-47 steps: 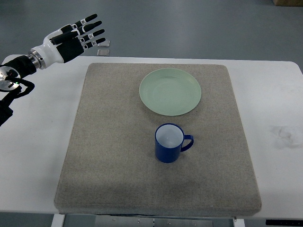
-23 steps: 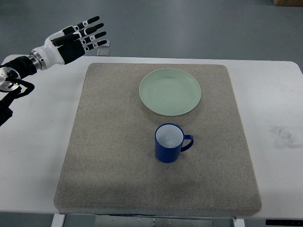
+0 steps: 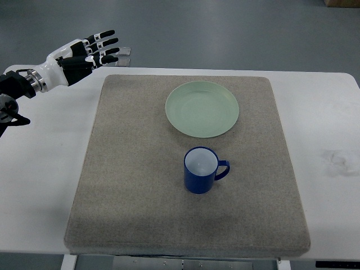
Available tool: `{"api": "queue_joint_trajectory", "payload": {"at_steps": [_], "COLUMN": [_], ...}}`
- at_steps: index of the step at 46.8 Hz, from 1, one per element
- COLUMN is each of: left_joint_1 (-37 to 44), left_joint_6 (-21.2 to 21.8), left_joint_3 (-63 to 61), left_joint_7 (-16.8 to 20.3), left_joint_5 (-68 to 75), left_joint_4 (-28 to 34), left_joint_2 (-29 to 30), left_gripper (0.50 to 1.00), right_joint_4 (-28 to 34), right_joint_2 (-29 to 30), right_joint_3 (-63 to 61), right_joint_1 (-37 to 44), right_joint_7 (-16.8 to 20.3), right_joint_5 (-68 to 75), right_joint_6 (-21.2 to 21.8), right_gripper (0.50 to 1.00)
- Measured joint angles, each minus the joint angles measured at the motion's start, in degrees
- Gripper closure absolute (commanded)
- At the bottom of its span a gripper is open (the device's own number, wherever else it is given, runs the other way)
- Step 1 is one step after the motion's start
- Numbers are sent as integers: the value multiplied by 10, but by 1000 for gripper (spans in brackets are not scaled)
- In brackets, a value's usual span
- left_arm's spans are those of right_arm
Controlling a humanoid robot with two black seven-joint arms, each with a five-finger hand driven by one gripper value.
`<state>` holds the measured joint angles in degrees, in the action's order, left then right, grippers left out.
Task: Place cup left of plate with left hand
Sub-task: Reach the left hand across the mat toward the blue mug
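— Operator A: From my view, the mat left of the plate is bare; I see nothing between it and the left hand, fingers spread at the far-left table corner.

— Operator B: Confirmed. The cup stands just in front of the plate, apart from it, handle pointing right; its left side is unobstructed.

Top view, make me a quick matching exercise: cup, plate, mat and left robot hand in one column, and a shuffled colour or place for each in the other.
Things:
1. cup
2. plate
3. mat
4. left robot hand

Descriptions:
A. pale green, toward the mat's far edge
B. open, at the table's far left corner
C. dark blue, handle pointing right
D. grey, under cup and plate

Pairs: 1-C, 2-A, 3-D, 4-B
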<state>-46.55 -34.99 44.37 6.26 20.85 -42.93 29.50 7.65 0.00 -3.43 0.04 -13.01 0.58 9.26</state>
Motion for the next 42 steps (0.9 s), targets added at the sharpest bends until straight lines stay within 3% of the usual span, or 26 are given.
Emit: {"api": "queue_joint_trajectory", "payload": {"at_steps": [14,25,34,42], "left_joint_1": [77,123,172,212], "left_joint_6": [0,0,0,0], "left_joint_3": [14,13,13,9], "left_joint_7": [10,11,59,68], "left_joint_5": [6,34,114,189], "left_joint_4": [-187,-223,-283,-321], "left_joint_2": [68,63,63,25], "left_gripper": [504,504,504,504], "right_joint_4": [0,0,0,0], "right_joint_2": [0,0,0,0], "right_joint_3": [0,0,0,0], "right_joint_1": [0,0,0,0], "right_joint_7": [0,0,0,0], "right_joint_5": [0,0,0,0], "right_joint_6": [0,0,0,0], "right_gripper": [568,568,568,568]}}
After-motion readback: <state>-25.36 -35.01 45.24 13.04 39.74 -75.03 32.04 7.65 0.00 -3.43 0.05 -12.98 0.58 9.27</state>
